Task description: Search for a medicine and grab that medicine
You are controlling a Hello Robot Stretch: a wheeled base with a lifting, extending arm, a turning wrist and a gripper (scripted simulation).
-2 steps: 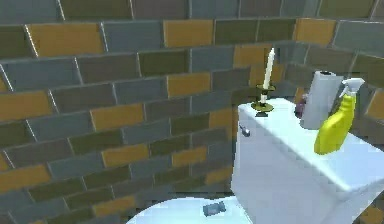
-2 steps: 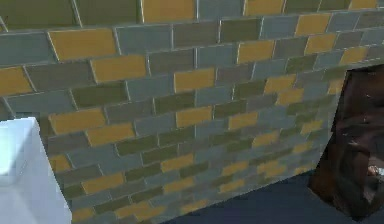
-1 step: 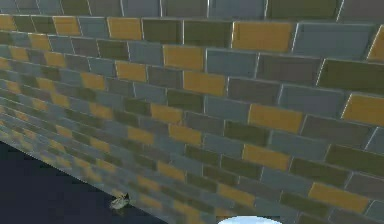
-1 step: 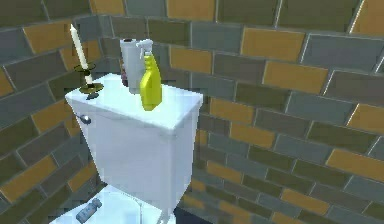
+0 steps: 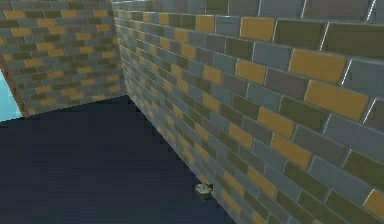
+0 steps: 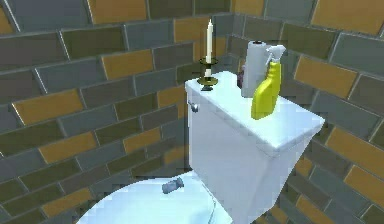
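Finding 1: no item confirmed as medicine. The nearest candidate is a pale grey upright cylinder (image 6: 254,62) on the lid of the white ceramic toilet tank (image 6: 240,150). It stands at the lid's back edge against the brick wall (image 6: 90,70), approx. mid-length. You cannot tell bottle from paper roll.

Finding 2: a yellow plastic spray bottle (image 6: 266,95) stands just in front of it, toward the lid's front edge. A white taper candle in a brass holder (image 6: 208,55) sits at the lid's back corner, arm side view's left.

Finding 3: a small round grey object (image 5: 203,188) lies on the dark floor (image 5: 90,160) at the wall's foot. ID unclear.

Gripper: whether spread or pressed together, cannot tell.

Judgement: the candidate lies out on the arm's side, long axis vertical. Your reach would probably pass the spray bottle, so knock-over risk.
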